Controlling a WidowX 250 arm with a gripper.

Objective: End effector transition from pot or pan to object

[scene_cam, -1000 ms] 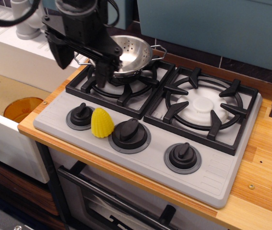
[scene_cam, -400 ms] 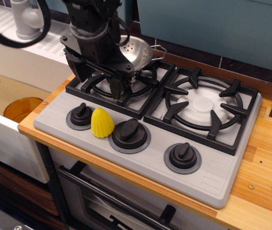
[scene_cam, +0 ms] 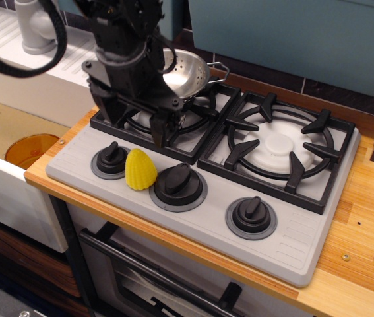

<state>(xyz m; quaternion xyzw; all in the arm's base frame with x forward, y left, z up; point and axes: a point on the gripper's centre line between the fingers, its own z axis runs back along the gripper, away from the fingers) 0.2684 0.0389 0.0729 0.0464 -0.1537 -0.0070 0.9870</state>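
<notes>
The black gripper (scene_cam: pixel 135 127) hangs fingers-down over the front of the left burner grate (scene_cam: pixel 173 129), empty, with its jaws apart. The steel perforated colander (scene_cam: pixel 188 70) sits tilted on the back of that same burner, behind and to the right of the gripper and partly hidden by the arm. The small yellow ridged dome (scene_cam: pixel 140 170) stands on the grey stove panel between the left knob (scene_cam: pixel 111 159) and the middle knob (scene_cam: pixel 178 184). It is in front of and below the fingertips, and apart from them.
The grey toy stove (scene_cam: pixel 292 246) rests on a wooden counter (scene_cam: pixel 365 218). The right burner (scene_cam: pixel 280 145) has a white disc. A third knob (scene_cam: pixel 251 215) is at the front right. An orange bowl (scene_cam: pixel 31 149) lies lower left, and a white sink unit (scene_cam: pixel 22 66) is behind it.
The gripper has moved away from the colander, forward and down over the front of the left burner, toward the yellow piece. The colander and the yellow piece have stayed in place.
</notes>
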